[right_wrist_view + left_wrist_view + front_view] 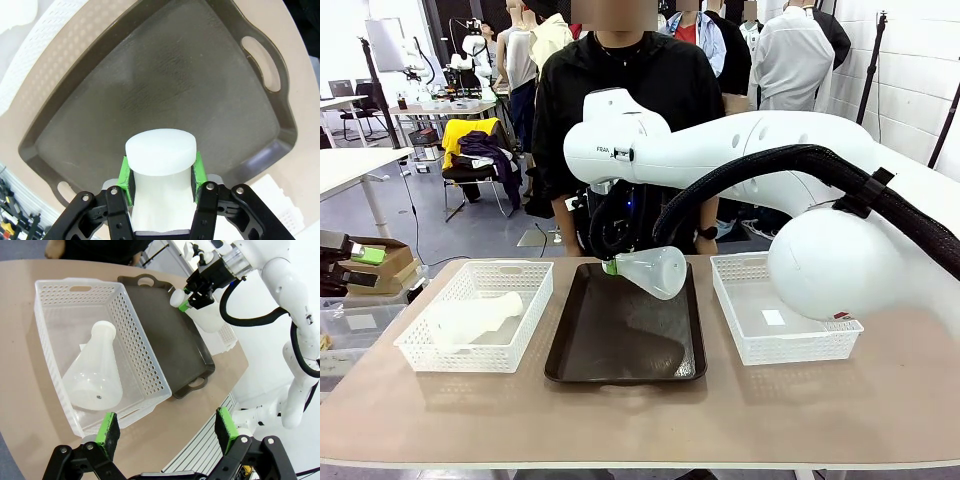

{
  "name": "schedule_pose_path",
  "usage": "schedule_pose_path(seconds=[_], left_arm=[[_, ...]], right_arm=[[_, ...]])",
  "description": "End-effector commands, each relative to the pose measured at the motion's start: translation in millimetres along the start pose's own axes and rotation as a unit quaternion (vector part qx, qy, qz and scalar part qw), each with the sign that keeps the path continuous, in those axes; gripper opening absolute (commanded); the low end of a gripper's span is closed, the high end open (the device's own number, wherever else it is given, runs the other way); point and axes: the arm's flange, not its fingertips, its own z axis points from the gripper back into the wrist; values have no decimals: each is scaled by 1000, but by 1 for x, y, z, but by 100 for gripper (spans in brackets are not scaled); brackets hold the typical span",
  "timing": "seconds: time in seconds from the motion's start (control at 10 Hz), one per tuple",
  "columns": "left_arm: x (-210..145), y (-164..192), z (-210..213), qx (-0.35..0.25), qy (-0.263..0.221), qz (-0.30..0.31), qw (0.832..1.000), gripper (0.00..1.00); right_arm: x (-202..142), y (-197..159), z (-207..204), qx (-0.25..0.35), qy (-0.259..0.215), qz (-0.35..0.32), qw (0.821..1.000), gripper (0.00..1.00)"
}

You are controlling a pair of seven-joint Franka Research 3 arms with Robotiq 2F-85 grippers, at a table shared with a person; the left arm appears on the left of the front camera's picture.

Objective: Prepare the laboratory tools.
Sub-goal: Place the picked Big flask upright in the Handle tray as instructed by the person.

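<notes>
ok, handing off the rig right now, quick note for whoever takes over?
Right gripper: shut on the neck of the held flask, which is tilted over the far end of the dark tray. Can't tell if it touches the tray.
Left gripper: open, holding nothing, off the table's left side, left of the left basket.
Second flask: lying on its side in the left basket.
Done: one flask in grasp.
Left: set it down, probably on the tray, then fetch the second flask.

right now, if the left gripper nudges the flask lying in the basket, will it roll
Likely rolls in an arc: the flask lies on its side, a cone. Probably light, looking empty and translucent. The basket walls should stop it.
</notes>
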Motion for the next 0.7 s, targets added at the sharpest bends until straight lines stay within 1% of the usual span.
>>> schedule_pose_path(seconds=[0.0, 0.1, 0.2, 0.4, 0.5, 0.6], left_arm=[[0, 1, 2, -4, -7, -2, 1000, 100], [0, 1, 2, -4, -7, -2, 1000, 100], [0, 1, 2, -4, -7, -2, 1000, 100], [0, 1, 2, -4, -7, -2, 1000, 100], [0, 1, 2, -4, -7, -2, 1000, 100], [0, 1, 2, -4, -7, -2, 1000, 100]], right_arm=[[-2, 9, 14, -22, 6, 14, 1000, 0], [-7, 22, 37, -30, -6, 35, 999, 0], [-15, 29, 58, -31, -30, 44, 998, 0], [-34, 40, 96, -51, -95, 60, 992, 0], [-47, 36, 107, -37, -143, 67, 987, 0], [-57, 30, 109, -11, -225, 102, 969, 0]])
